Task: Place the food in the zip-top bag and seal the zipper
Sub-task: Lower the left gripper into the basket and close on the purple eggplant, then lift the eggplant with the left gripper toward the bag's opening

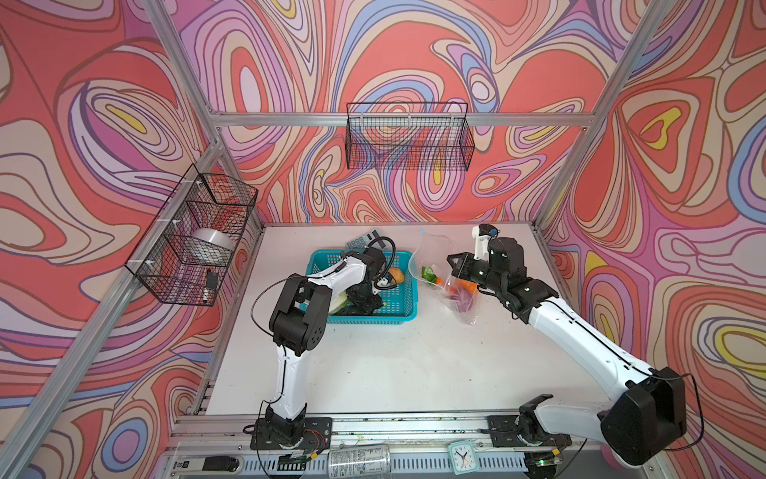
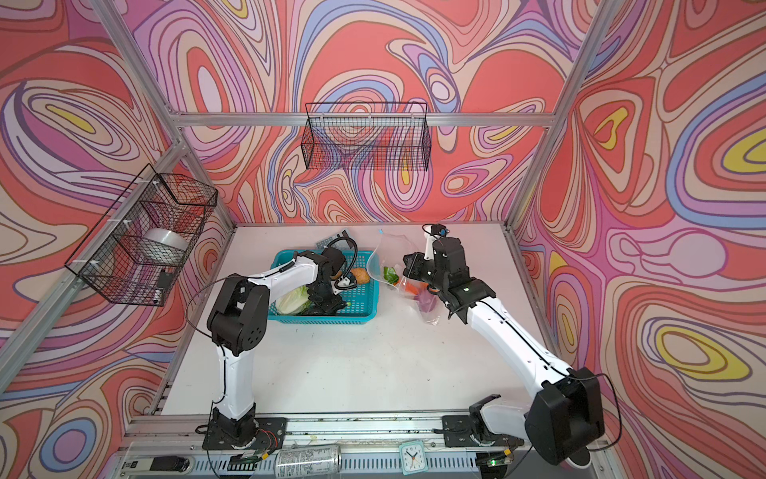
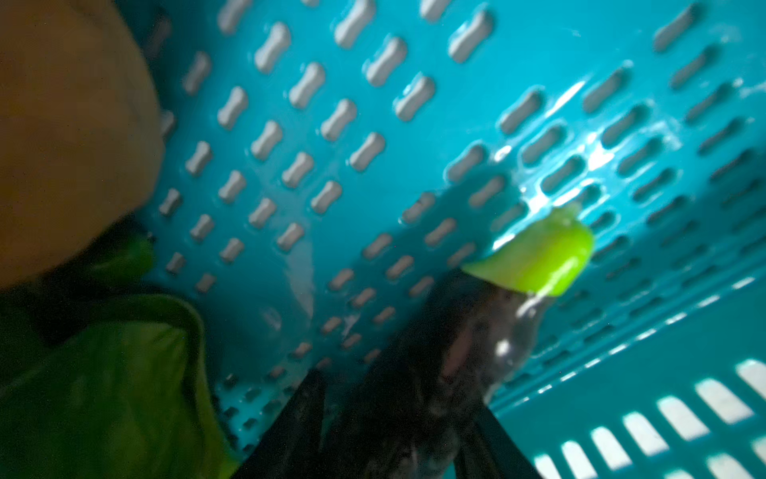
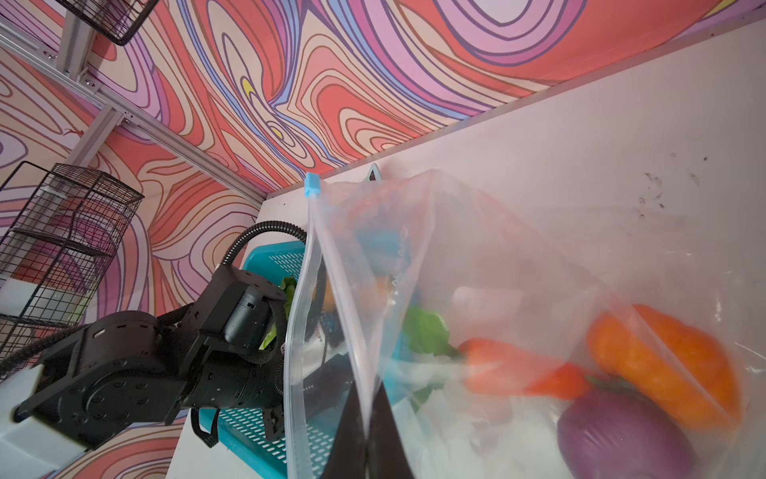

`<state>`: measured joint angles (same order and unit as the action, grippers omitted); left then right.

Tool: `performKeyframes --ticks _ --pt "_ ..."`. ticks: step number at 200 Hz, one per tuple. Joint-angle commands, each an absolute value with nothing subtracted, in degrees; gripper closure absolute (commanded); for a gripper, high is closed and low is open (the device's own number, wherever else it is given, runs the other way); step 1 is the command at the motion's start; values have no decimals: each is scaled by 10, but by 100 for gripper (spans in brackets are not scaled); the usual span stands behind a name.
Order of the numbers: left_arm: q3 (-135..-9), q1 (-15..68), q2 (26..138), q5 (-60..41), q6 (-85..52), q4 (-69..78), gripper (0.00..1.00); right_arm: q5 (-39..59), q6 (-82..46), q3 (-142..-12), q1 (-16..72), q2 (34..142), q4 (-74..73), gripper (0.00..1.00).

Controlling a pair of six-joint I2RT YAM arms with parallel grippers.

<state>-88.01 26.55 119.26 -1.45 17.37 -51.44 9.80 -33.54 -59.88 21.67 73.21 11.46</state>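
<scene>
On the rail just before the near edge of the table (image 1: 373, 373) a drinks can (image 1: 359, 460) lies on its side, with a small clock (image 1: 461, 456) near it toward the right

Further in, left of the middle, stands a teal basket (image 1: 373, 319), and the left gripper (image 1: 367, 302) reaches down into it. In the left wrist view its dark fingers (image 3: 290, 419) stand on either side of a dark piece (image 3: 435, 365) with a bright green end. The picture is blurred, so I cannot tell whether they clamp it. A napa cabbage (image 2: 292, 300) lies in the basket's near left part, and a tan potato (image 1: 396, 274) lies toward its far right corner

Just right of the basket, near the table's middle and toward the far edge, the zip-top bag (image 1: 431, 253) stands with its bottom on the table. The right gripper (image 1: 454, 262) has its fingers (image 4: 356, 435) pressed together on the bag's rim, holding the mouth up. The two strips of the zipper (image 4: 298, 315) spread apart from the light-blue slider tab (image 4: 311, 183), so the mouth gapes toward the basket. Inside the bag lie an orange carrot (image 4: 518, 369), a pumpkin (image 4: 663, 365) and a purple piece (image 4: 613, 435), all touching

Behind the basket a grey keypad device (image 1: 362, 240) lies near the far edge, and a black wire basket (image 1: 408, 137) hangs on the back wall
</scene>
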Motion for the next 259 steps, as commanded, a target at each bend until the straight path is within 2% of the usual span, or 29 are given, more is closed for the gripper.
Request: performKeyframes --ticks 1,47,87,101,126,144,211,236,259 --pt "-883 273 1208 -12 176 -525 60 86 -326 -596 214 724 129 100" --pt "-888 281 1194 -17 176 -526 74 86 -329 -596 214 722 128 100" --pt "-884 283 1157 -12 172 -515 81 87 -332 -596 214 721 127 100" --pt "-883 283 1138 -16 168 -509 90 86 -332 -597 214 721 127 100" --pt "-881 283 1098 -37 162 -500 91 85 -333 -594 214 720 122 100" --pt "-879 283 1070 -44 155 -493 100 86 -333 -592 214 720 120 100" --pt "-877 273 968 -48 96 -431 100 80 -331 -593 214 713 120 100" --pt "-873 270 912 -34 55 -384 100 80 -332 -592 214 712 117 100" --pt "-859 269 860 -63 5 -315 100 81 -336 -591 214 714 110 100"
